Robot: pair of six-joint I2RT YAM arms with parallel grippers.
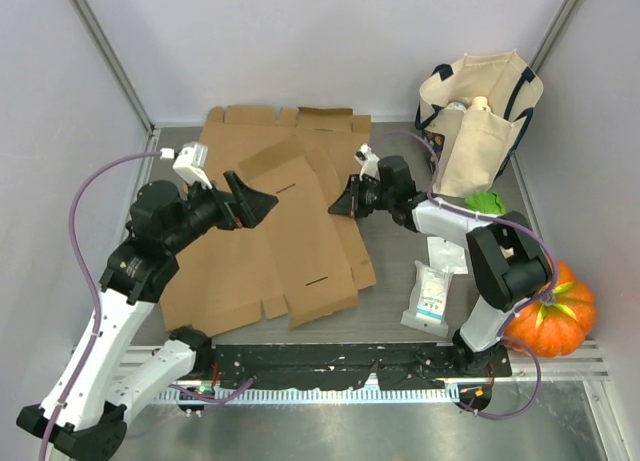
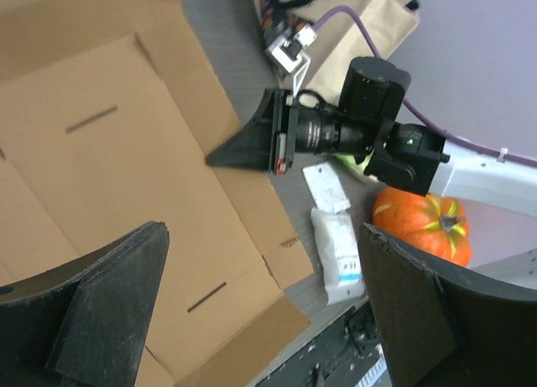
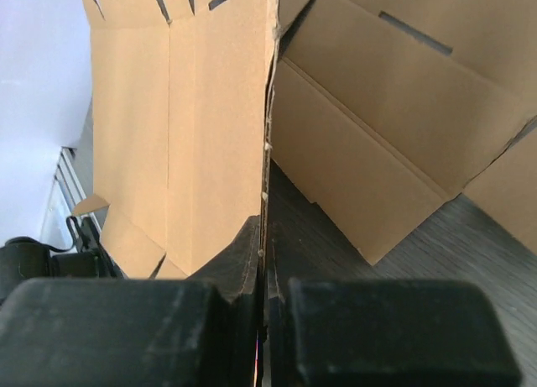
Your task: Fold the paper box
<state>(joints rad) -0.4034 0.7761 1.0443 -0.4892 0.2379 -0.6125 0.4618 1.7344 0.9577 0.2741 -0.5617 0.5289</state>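
Folding step: the paper box [image 1: 270,231] lies as flat, unfolded cardboard from the far-left corner of the worktop [image 1: 390,316] towards its near edge. Judging from this, the task has barely begun, and the move in hand is raising a right-hand panel along its crease.
Paper box, detail: several panels overlap, and whether this is one sheet or more cannot be told. Slots show in the upper panel [image 2: 109,177].
Right gripper [image 1: 340,203]: pressed together on the panel's right edge, which stands thin between the fingers in the right wrist view [image 3: 262,261]. The cardboard [image 3: 210,152] rises away beyond them.
Left gripper [image 1: 262,197]: spread wide and holding nothing, it hovers above the middle of the cardboard, facing the right gripper [image 2: 220,158] in its own wrist view [image 2: 262,232].
Doing it well: swing the pinched edge up and over about the scored line rather than pulling sideways, since a sideways pull would probably slide the whole sheet. The free left gripper could press the neighbouring panel flat beside the crease.
Tote bag [image 1: 480,131]: upright at the far-right corner with its mouth open. A pale capped item [image 1: 478,103] shows inside, but what else it holds cannot be told.
Pumpkin [image 1: 555,311]: at the right edge, near the right arm's base.
Packets [image 1: 430,296]: two white ones lie on the bare worktop to the right of the cardboard, in no container.
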